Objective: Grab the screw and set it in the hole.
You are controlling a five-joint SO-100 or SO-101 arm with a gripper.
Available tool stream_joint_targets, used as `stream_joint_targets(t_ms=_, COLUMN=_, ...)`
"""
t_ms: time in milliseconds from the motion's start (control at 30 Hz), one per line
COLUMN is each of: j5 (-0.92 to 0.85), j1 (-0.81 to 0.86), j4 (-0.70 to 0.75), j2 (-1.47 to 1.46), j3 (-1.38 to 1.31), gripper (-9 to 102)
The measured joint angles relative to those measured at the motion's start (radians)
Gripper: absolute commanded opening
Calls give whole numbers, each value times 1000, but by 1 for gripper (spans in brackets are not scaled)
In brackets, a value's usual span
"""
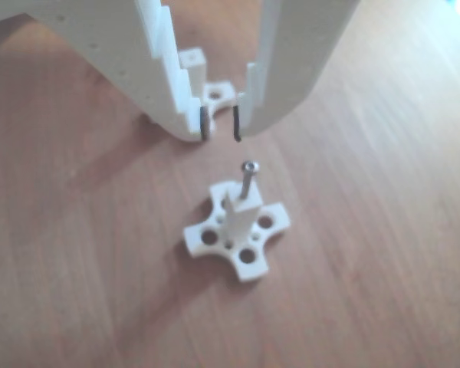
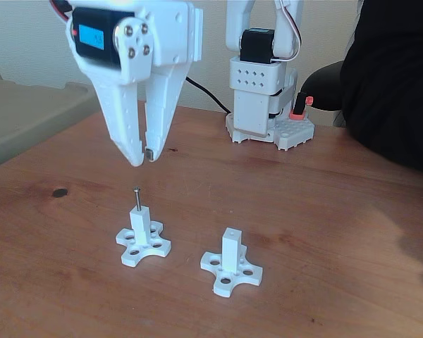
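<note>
On the reddish-brown wood-grain desk [image 2: 324, 211], toward its near left part in the fixed view, a white plastic post [image 2: 140, 224] is rising from a cross-shaped base pierced by round holes. The screw [image 2: 137, 198], a thin dark-grey metal pin with a round socket head, is standing upright in the hole [image 1: 244, 201] at the post's square top, its shank sticking well out above it. The gripper [image 2: 143, 156] is hanging just above the screw, clear of it, with its white, stepped plastic jaws parted by a narrow gap and gripping nothing; dark pads are lining the fingertips [image 1: 205, 123] in the other view. A second post [image 2: 230, 252] of the same shape is sitting to the right of the first in the fixed view, its top bare. Near the desk's far edge the arm's white base [image 2: 268, 105] is standing.
</note>
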Motion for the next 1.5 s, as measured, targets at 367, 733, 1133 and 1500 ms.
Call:
stream_joint_targets(t_ms=367, j5=0, j1=12, j4=0, j2=-31, j3=-18, gripper=8)
stream_joint_targets(t_ms=733, j5=0, j1=12, j4=0, j2=-58, j3=-32, gripper=11)
stream_joint_targets(t_ms=1133, j5=0, j1=12, j4=-25, j2=-86, j3=-34, gripper=11)
stream_joint_targets(t_ms=1500, j5=0, j1=12, j4=-25, j2=-104, j3=-37, gripper=11)
